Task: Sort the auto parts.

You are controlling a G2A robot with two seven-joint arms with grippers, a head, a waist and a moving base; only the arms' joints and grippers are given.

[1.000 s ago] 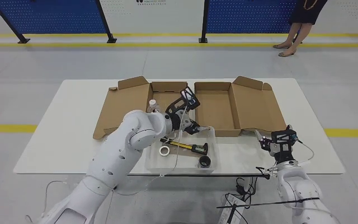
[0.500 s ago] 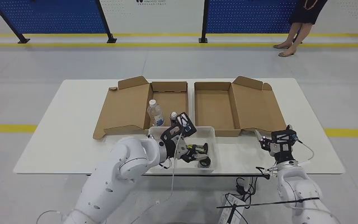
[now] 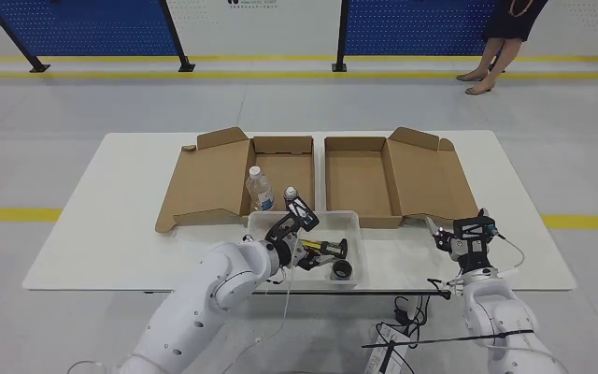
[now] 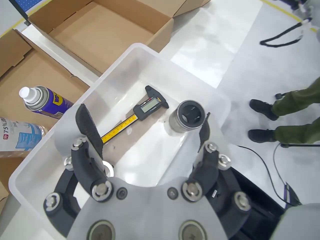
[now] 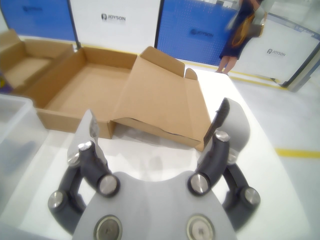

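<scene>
We see a white table (image 3: 112,215) on a shiny grey floor (image 3: 299,103). Yellow lines (image 3: 262,74) run across the floor, and behind them stand blue walls (image 3: 84,23) and a white wall (image 3: 271,23) with black posts (image 3: 175,37).

Black-and-yellow caliper (image 4: 147,107) flat in clear bin (image 4: 140,47), steel cylinder (image 4: 188,118) just beside it, open end up
</scene>
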